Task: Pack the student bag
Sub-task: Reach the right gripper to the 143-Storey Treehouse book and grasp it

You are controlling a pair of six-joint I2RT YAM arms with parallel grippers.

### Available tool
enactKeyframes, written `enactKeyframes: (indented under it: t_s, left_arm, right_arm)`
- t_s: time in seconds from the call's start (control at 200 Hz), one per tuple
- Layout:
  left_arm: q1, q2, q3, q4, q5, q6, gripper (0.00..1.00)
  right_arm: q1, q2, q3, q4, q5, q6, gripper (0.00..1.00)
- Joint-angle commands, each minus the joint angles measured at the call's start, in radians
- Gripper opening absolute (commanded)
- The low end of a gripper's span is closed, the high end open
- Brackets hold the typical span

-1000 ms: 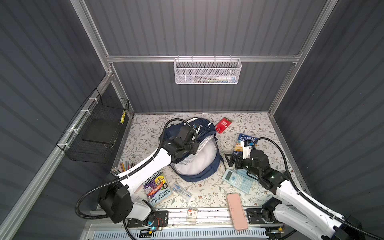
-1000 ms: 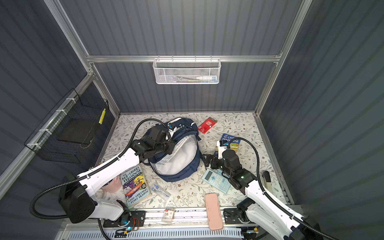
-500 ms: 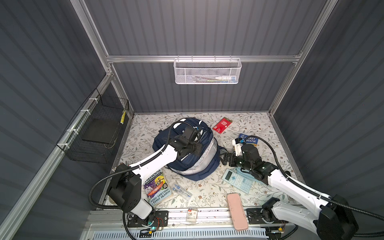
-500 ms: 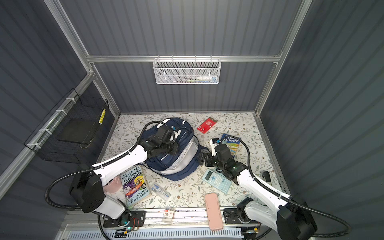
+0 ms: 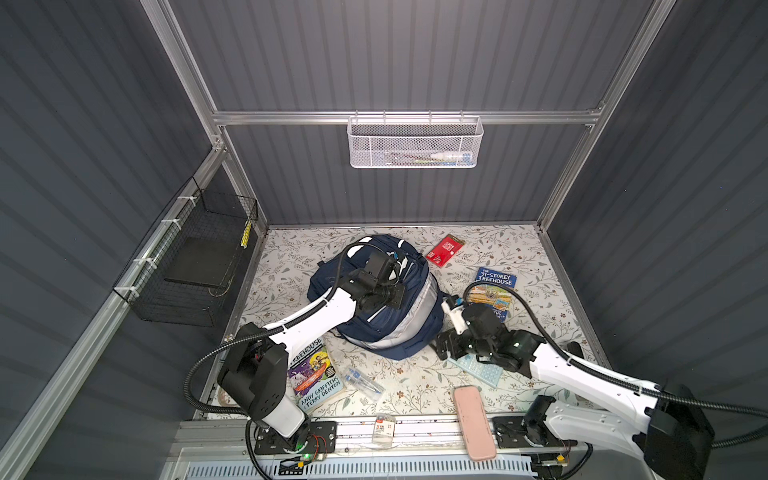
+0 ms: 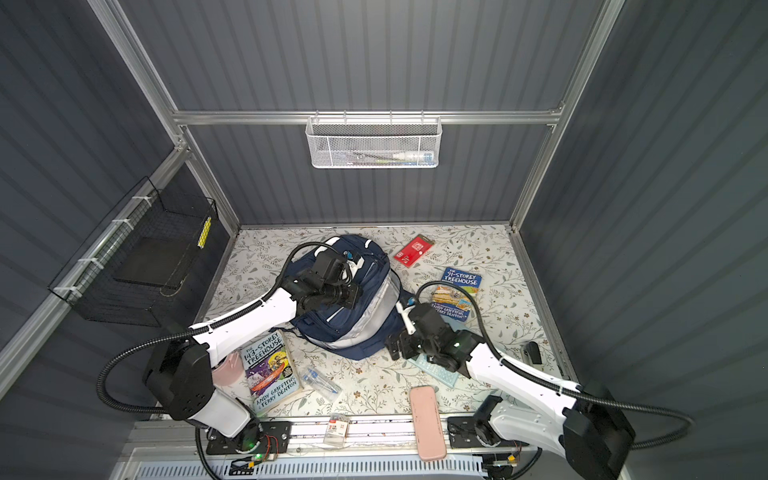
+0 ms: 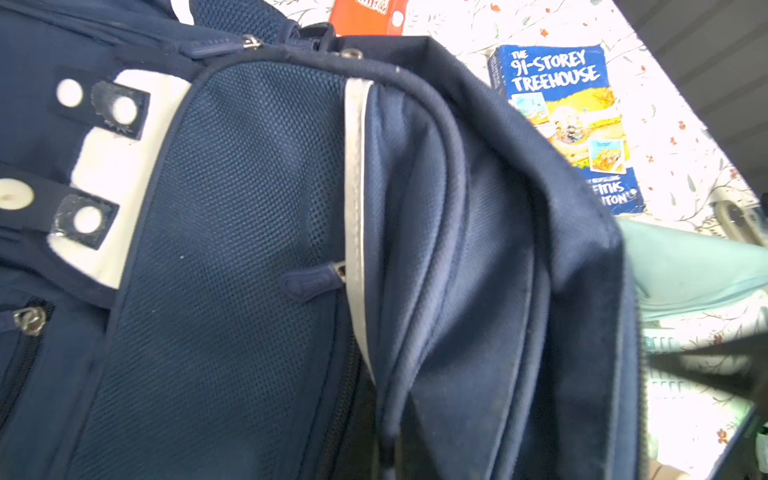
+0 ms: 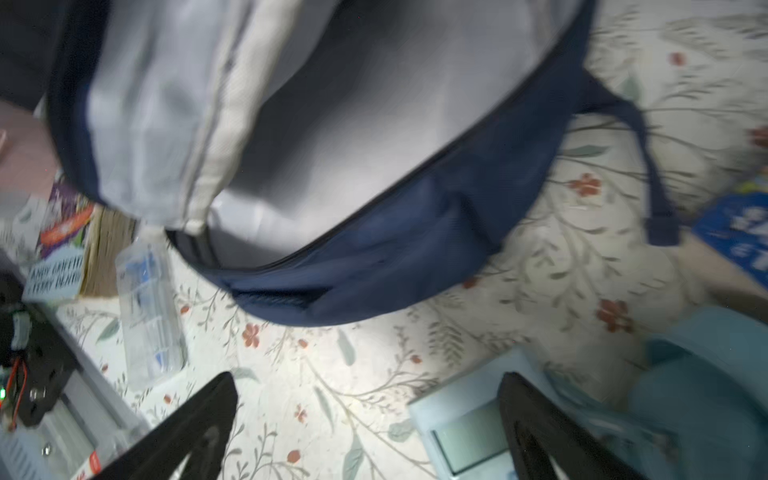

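The student bag (image 5: 390, 332) (image 6: 349, 332), navy with white stripes, lies in the middle of the floral table in both top views. My left gripper (image 5: 397, 296) (image 6: 351, 297) sits on top of it, shut on the piped edge of its front flap (image 7: 415, 291); its fingers are hidden in the left wrist view. Below the flap the main opening gapes, showing pale grey lining (image 8: 374, 104). My right gripper (image 5: 442, 348) (image 6: 395, 348) (image 8: 370, 415) hangs open just off the bag's front right. One finger is over a pale blue calculator (image 8: 461, 432), and nothing is held.
Treehouse books lie right (image 5: 494, 286) and front left (image 5: 313, 374) of the bag. Around it are a red card pack (image 5: 444, 250), a clear pen box (image 5: 361, 378), a light-blue pouch (image 8: 706, 374) and a pink case (image 5: 473, 422) on the front rail. Wire baskets hang on the back (image 5: 413, 143) and left (image 5: 195, 266) walls.
The left gripper has drawn the flap rightward over the opening, so less lining shows from above. The right gripper has moved left and toward the front, over the calculator.
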Motion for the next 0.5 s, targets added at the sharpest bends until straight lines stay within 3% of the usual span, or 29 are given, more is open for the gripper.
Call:
enactKeyframes:
  t_s: [0.0, 0.09, 0.28, 0.495]
  left_arm:
    - [0.015, 0.024, 0.032, 0.089, 0.085, 0.01, 0.0]
    - [0.034, 0.016, 0.031, 0.11, 0.183, 0.045, 0.0]
    - [0.043, -0.005, 0.054, 0.093, 0.215, 0.095, 0.0]
    - [0.045, 0.018, 0.067, 0.096, 0.238, 0.073, 0.0]
  right_arm:
    - [0.08, 0.095, 0.062, 0.037, 0.035, -0.037, 0.98]
    - [0.169, 0.185, 0.117, 0.061, 0.031, -0.064, 0.99]
    - [0.311, 0.348, 0.26, 0.03, 0.002, -0.155, 0.99]
    - [0.379, 0.517, 0.406, 0.003, -0.063, -0.172, 0.99]
